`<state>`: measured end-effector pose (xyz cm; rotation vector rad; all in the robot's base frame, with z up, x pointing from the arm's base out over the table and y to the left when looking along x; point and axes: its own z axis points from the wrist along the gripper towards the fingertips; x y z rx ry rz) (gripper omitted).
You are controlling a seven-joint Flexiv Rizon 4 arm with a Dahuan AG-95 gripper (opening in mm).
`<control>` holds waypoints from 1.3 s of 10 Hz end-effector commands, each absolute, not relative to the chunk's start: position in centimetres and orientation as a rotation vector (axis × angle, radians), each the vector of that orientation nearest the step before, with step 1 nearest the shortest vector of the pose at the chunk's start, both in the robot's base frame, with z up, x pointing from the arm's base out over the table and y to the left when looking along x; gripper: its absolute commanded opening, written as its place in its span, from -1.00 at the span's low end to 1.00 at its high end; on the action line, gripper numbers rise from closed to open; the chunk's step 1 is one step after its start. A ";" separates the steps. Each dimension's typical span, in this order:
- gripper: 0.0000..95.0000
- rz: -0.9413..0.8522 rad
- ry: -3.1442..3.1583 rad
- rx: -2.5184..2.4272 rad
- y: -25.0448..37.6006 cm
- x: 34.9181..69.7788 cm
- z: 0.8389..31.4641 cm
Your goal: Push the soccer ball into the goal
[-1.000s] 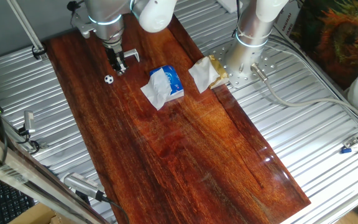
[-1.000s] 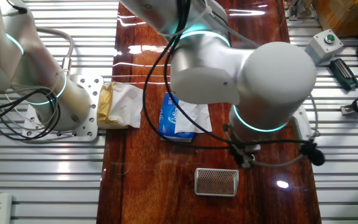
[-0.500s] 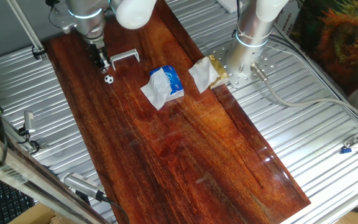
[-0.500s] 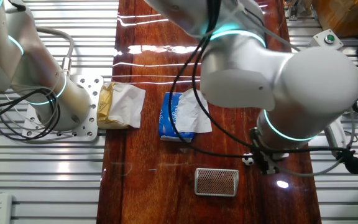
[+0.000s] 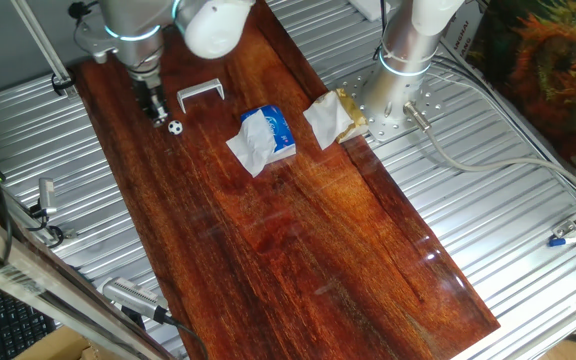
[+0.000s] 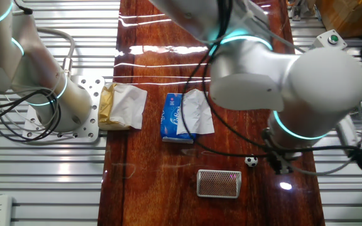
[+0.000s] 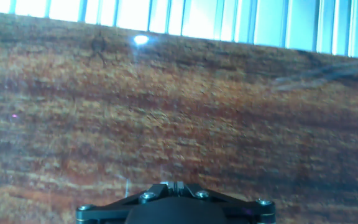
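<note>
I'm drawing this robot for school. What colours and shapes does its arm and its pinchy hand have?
The arm is made of fat, rounded white segments joined by silver-grey collars, each with a thin glowing turquoise ring. Black cables loop around it. The gripper is small, dark and narrow, far thinner than the arm.

The robot's arm is big, white and grey, with round joints. A ring of blue-green light glows around its wrist. The arm reaches in from the far edge of the counter [image 5: 298,250] and bends so that the wrist points straight down. At the bottom of the wrist hangs the end effector [image 5: 156,113], small and dark. It is low, just above the wood, near the far left corner in one fixed view. In the other fixed view the fat white elbow hides most of it, and only the dark tip [image 6: 283,164] peeks out below. The fingers look close together, but how they stand cannot be told.
</note>
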<state>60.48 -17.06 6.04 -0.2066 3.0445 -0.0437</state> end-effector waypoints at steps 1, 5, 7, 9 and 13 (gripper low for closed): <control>-1.00 -0.037 3.046 -0.204 -16.9 61.2 6.1; -1.00 -0.009 3.063 -0.164 -16.1 62.2 5.1; -1.00 0.002 3.067 -0.147 -15.9 61.9 4.6; -1.00 0.007 3.070 -0.131 -15.5 61.2 3.5; -1.00 0.021 3.123 -0.109 -15.2 60.1 2.7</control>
